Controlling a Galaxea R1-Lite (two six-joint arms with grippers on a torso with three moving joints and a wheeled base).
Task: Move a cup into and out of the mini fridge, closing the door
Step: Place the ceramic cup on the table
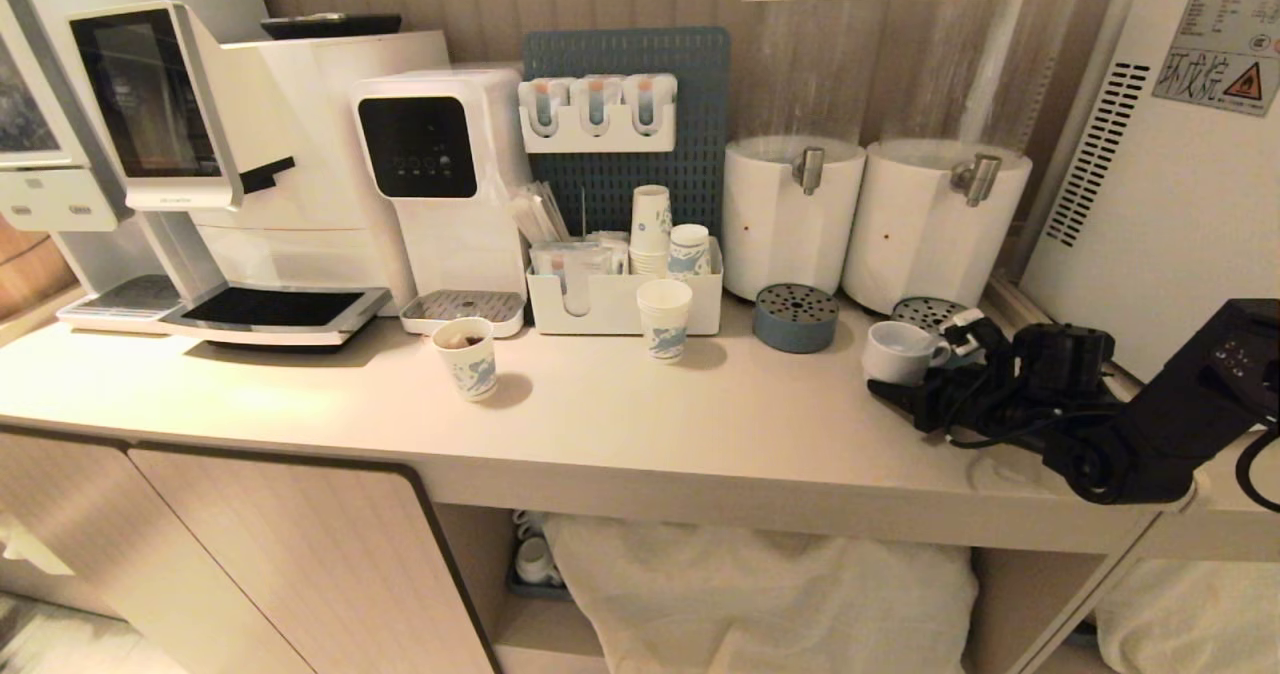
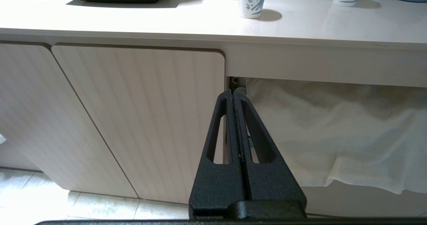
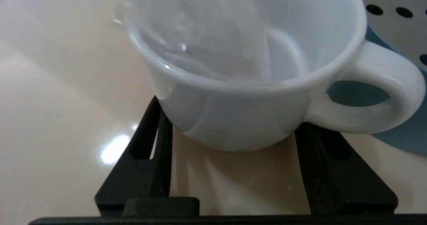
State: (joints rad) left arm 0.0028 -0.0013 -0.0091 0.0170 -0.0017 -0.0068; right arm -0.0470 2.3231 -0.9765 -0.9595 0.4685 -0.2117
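Note:
The cup (image 1: 893, 347), a squat white mug with a loop handle, is at the right of the counter (image 1: 640, 414), in front of the right drink dispenser. My right gripper (image 1: 915, 362) is shut on it, one black finger (image 3: 146, 141) on each side of the cup's (image 3: 240, 118) body, handle to one side. The mini fridge (image 1: 1160, 184) stands at the far right, showing only its side with vent slots and a warning sticker. The door is out of view. My left gripper (image 2: 232, 93) is shut and empty, parked low in front of the cabinet.
Two printed paper cups (image 1: 467, 357) (image 1: 664, 319) stand mid-counter. Blue round drip trays (image 1: 796, 317) sit before two white drink dispensers (image 1: 790, 214) (image 1: 935, 224). A coffee machine (image 1: 250, 154), a water dispenser (image 1: 440, 174) and a white organizer box (image 1: 620, 304) line the back.

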